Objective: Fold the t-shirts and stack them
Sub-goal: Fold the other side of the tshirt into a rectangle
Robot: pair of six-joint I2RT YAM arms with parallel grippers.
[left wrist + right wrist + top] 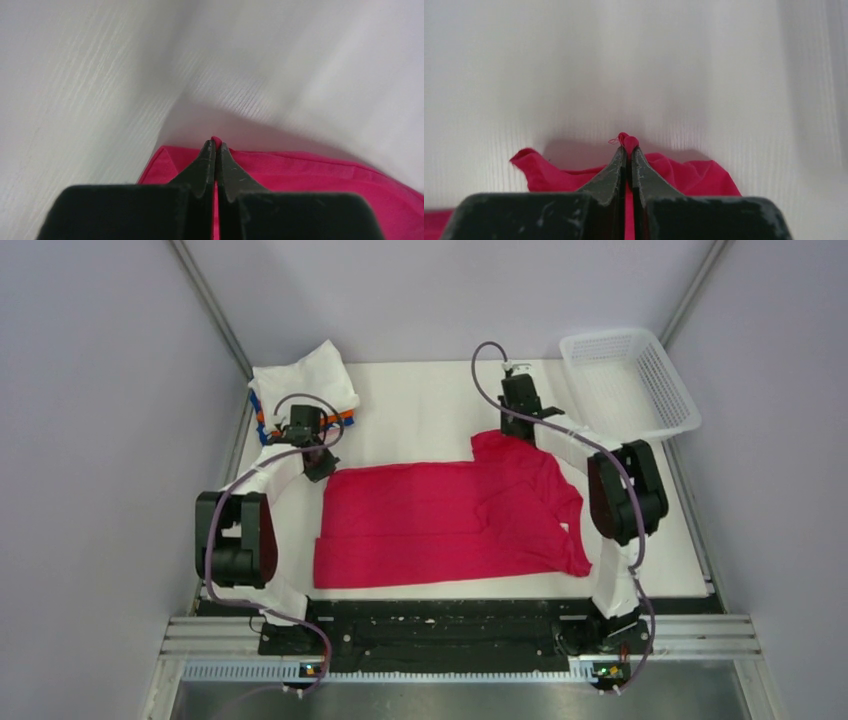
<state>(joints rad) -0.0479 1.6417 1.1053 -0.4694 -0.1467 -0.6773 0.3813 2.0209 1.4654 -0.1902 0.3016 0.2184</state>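
Left gripper [216, 146] is clenched on the crimson t-shirt [440, 520], with a small nub of cloth showing above its closed tips at the garment's far left corner. Right gripper [628, 146] is likewise clamped on a pinch of the same shirt, at what appears to be the far sleeve, with a loose thread visible at the tips. The shirt lies spread across the middle of the white table [420, 400], between the 2 arms. Its left portion is flat and squared; its right portion is wrinkled and bunched around the sleeves. A stack of folded shirts [305, 380], white on top with orange and blue edges beneath, sits at the far left corner just behind the left arm's wrist. A white mesh basket [630, 380] stands at the far right corner, well apart from the work. Assessment: the fabric is light, thin and wholly limp, so it will sag between the 2 holds and drag across the table rather than carry any shape. Both bites are small, and thin knit may slip from narrow tips under tension. Recommended holds are hems, corners and seams, where doubled cloth gives a thicker purchase. The bunched right side is likely to need smoothing before a fold lies true.
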